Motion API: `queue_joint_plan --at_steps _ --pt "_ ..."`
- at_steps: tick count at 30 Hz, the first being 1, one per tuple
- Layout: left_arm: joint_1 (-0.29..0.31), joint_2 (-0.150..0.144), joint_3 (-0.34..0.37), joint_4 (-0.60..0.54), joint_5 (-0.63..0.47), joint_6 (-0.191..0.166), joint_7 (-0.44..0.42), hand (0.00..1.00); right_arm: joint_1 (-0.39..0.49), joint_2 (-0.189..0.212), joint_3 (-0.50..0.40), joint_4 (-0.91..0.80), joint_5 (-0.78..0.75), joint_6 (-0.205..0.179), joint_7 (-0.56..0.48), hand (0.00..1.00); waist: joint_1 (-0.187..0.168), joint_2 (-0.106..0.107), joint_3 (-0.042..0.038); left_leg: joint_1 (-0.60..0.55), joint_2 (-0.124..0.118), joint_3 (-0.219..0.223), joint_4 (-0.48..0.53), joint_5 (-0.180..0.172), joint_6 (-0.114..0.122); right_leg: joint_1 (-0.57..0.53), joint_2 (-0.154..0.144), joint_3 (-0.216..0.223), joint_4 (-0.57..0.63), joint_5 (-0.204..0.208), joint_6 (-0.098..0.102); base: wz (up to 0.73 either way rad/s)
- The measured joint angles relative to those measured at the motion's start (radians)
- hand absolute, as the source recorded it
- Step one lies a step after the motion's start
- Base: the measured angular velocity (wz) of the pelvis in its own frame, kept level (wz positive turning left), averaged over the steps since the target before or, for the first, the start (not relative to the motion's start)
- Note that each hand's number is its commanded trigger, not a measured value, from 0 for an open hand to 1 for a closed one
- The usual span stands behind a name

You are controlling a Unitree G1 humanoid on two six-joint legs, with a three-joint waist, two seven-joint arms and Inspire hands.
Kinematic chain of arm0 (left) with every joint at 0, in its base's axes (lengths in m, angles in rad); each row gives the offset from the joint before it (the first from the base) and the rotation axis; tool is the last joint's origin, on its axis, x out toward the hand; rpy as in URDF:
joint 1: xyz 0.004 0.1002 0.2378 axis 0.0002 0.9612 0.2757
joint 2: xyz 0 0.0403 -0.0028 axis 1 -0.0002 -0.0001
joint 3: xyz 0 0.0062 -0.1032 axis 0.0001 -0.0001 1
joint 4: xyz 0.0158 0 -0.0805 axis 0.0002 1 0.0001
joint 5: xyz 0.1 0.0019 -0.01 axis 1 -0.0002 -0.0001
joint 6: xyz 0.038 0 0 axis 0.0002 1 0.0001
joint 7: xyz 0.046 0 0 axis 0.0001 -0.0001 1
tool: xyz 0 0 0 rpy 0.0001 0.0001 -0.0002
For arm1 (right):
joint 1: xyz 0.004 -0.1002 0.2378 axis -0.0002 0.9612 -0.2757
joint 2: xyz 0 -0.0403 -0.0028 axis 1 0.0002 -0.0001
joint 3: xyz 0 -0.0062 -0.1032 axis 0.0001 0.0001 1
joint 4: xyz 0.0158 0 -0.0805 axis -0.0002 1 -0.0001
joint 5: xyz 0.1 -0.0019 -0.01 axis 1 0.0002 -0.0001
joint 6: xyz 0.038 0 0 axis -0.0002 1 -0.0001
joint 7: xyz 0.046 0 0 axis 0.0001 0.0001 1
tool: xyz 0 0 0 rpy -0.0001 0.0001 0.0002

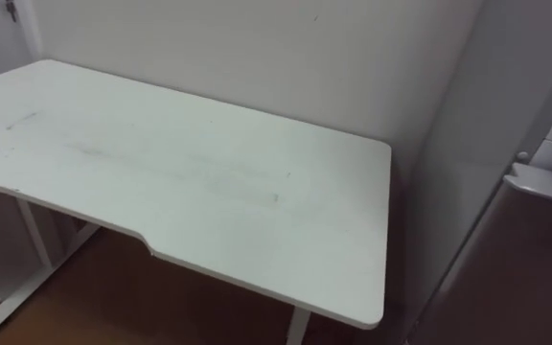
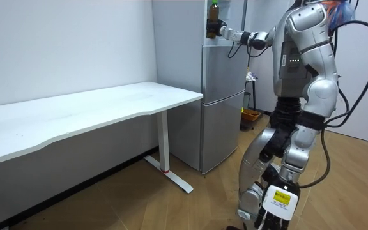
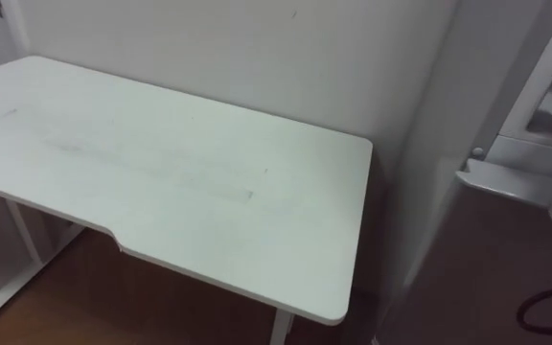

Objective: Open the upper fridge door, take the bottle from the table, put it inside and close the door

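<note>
- Across the left eye view, a white table [image 1: 209,172] is seen, with the grey fridge [image 1: 468,192] just to its right.
- In the right eye view, both are set against the far wall [image 3: 257,57].
- In the room view, the bottle [image 2: 213,9] is held upright at the fridge's upper part, grasped by the right hand [image 2: 221,29].

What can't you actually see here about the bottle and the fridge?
1. Bottle: small at the room view's top edge, label unreadable; the right hand covers its base.
2. Upper fridge interior: cut off by the eye views' right edge.
3. Whether the bottle is already inside: too small and far in the room view.
</note>
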State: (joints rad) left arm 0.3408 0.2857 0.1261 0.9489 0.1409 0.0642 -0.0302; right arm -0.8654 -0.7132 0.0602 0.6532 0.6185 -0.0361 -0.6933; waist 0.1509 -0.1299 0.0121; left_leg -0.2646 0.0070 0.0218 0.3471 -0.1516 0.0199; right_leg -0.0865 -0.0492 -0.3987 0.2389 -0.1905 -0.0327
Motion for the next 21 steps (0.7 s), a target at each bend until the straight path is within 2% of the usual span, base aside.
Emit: queue_joint_plan --at_steps 2,4,9,10,11,12,13,18,21 --pt "0.000 0.008 -0.015 -0.009 0.000 0.000 0.000 0.00 0.000 0.000 0.001 0.007 0.005 -0.009 0.009 1.00 0.001 0.000 0.0000 0.000 0.000 0.000 0.000 0.002 0.000 0.000 0.000 0.000 0.000 0.000 0.000 0.00" --pt "-0.004 0.011 -0.031 -0.008 -0.003 0.000 0.000 0.00 -0.001 0.000 0.008 0.035 0.014 -0.037 0.027 1.00 0.006 0.001 0.0005 0.007 0.001 0.000 -0.001 0.002 -0.001 0.002 0.000 0.000 0.000 0.001 -0.001 0.00" --pt "-0.028 0.012 -0.032 -0.006 -0.028 0.003 0.000 0.00 -0.041 0.000 0.028 0.117 0.008 -0.055 0.055 1.00 0.017 0.006 0.0039 0.010 0.001 -0.001 -0.005 0.004 -0.004 0.000 0.000 0.006 0.000 -0.002 -0.004 0.00" --pt "-0.033 0.012 -0.032 -0.004 -0.029 0.005 0.000 0.00 -0.043 0.000 0.028 0.130 0.007 -0.061 0.070 0.63 0.018 0.005 0.0037 0.011 0.001 -0.001 -0.005 0.004 -0.004 0.001 0.002 0.010 0.000 -0.002 -0.005 0.00" --pt "-0.035 0.012 -0.032 -0.003 -0.029 0.006 0.000 0.00 -0.044 0.000 0.027 0.135 0.007 -0.063 0.076 0.37 0.018 0.005 0.0035 0.011 0.001 -0.001 -0.005 0.005 -0.005 0.001 0.002 0.012 0.000 -0.002 -0.005 0.00" --pt "-0.037 0.012 -0.033 -0.003 -0.030 0.010 0.000 0.00 -0.048 0.000 0.027 0.146 0.007 -0.064 0.086 0.04 0.018 0.005 0.0034 0.011 0.001 -0.001 -0.005 0.005 -0.005 0.001 0.003 0.013 0.000 -0.002 -0.005 0.00" --pt "-0.039 0.012 -0.032 -0.003 -0.030 0.013 0.000 0.00 -0.054 0.000 0.027 0.158 0.007 -0.066 0.097 0.00 0.019 0.005 0.0036 0.011 0.002 -0.001 -0.005 0.005 -0.005 0.001 0.004 0.014 -0.001 -0.002 -0.005 0.00" --pt "-0.041 0.012 -0.032 0.010 -0.030 0.019 0.000 0.00 -0.057 -0.001 0.026 0.182 0.007 -0.080 0.114 0.00 0.020 0.006 0.0039 0.009 0.002 -0.002 -0.005 0.005 -0.005 -0.001 0.005 0.015 -0.003 -0.001 -0.005 0.00" --pt "-0.043 0.012 -0.032 0.014 -0.031 0.020 0.000 0.00 -0.056 -0.001 0.028 0.214 0.004 -0.070 0.132 0.00 0.022 0.006 0.0042 0.007 0.002 -0.002 -0.005 0.005 -0.006 -0.002 0.006 0.015 -0.004 -0.001 -0.006 0.00"
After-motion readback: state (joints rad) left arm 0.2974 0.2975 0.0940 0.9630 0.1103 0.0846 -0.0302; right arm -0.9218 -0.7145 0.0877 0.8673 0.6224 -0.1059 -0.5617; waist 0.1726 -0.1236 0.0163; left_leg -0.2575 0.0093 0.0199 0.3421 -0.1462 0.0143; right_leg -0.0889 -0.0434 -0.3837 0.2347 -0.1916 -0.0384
